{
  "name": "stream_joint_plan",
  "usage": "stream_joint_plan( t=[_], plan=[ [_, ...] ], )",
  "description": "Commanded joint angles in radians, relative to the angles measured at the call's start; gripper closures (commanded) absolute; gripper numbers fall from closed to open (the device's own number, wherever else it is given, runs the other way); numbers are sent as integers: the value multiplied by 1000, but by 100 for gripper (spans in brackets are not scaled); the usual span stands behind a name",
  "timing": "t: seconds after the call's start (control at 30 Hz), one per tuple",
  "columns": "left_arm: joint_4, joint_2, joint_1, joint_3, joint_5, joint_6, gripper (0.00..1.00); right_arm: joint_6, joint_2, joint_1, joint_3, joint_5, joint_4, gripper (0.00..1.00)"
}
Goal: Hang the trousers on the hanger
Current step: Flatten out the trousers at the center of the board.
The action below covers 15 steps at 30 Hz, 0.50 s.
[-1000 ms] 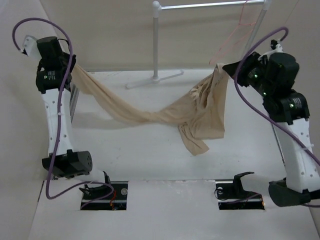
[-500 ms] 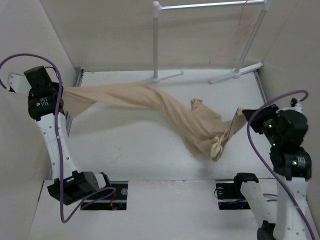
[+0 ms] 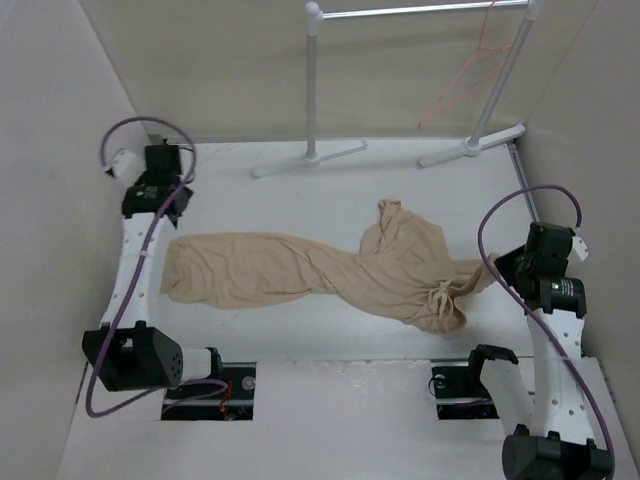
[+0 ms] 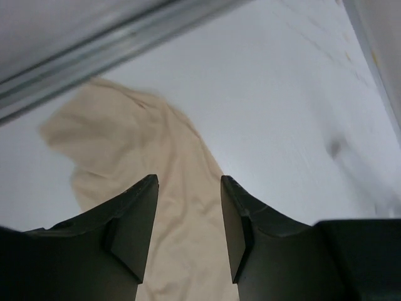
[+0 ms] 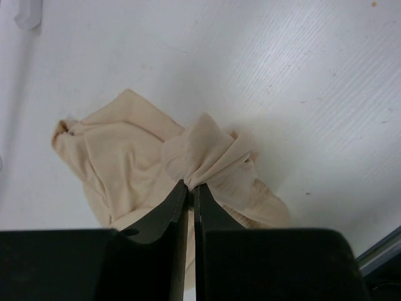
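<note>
One pair of trousers (image 3: 320, 270) lies across the table (image 3: 300, 190), nine to four o'clock; one hanger (image 3: 465, 80) hangs on the rack (image 3: 312, 90) at one o'clock. The left gripper (image 4: 188, 183) gapes empty above the cloth; the right gripper (image 5: 190, 185) pinches its four-o'clock end.

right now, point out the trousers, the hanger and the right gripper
trousers (image 3: 270, 270), top external view, the flat leg
hanger (image 3: 458, 86), top external view, its sloping wire side
right gripper (image 5: 190, 184), right wrist view, fingertips pinching the trousers
</note>
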Motion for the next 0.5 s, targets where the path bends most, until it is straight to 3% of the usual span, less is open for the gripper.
stream_joint_plan(
  t=[0.0, 0.1, 0.2, 0.33, 0.47],
  plan=[
    [84, 4, -290, -33, -60, 80, 58, -25, -4, -27, 2, 37, 114, 90],
    [207, 136, -584, -17, 116, 65, 58, -24, 25, -16, 11, -6, 146, 92],
    [316, 330, -744, 81, 400, 68, 58, -36, 47, 6, 12, -19, 157, 93],
    [326, 562, -862, 259, 470, 178, 56, -39, 28, 32, -17, -31, 172, 93],
    [312, 710, -896, 370, 537, 250, 52, -31, 16, 62, -37, -48, 172, 93]
  ],
)
